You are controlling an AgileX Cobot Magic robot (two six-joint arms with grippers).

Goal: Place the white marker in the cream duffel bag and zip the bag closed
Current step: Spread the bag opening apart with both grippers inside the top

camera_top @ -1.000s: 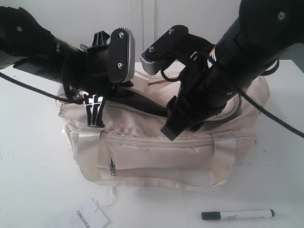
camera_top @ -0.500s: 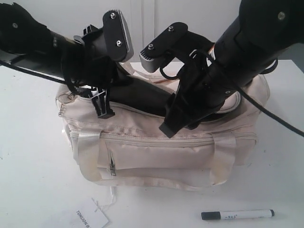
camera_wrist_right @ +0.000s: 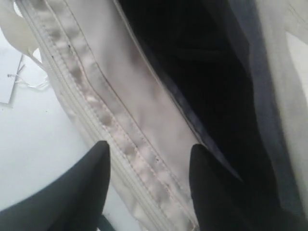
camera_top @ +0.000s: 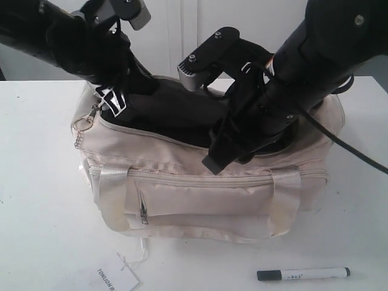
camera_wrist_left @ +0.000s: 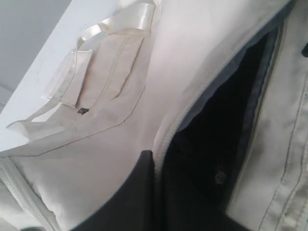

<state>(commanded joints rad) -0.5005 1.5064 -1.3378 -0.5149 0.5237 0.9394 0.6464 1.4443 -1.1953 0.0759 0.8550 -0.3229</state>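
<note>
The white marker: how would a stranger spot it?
Find the big cream duffel bag on the white table. The white marker lies on the tabletop in front of its right end, apart from it. Unlike the flat paper tag further left, it is a slim stick with a black cap.

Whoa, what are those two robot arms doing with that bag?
Two robot arms are working on the cream duffel bag. Its top is unzipped, so you can see the black lining. The left gripper is at one end of the opening, though I can't tell if it is pinching the fabric. The right gripper is open, with the bag's front rim between its jaws. The white marker lies on the table in front of the bag, not yet inside.
</note>
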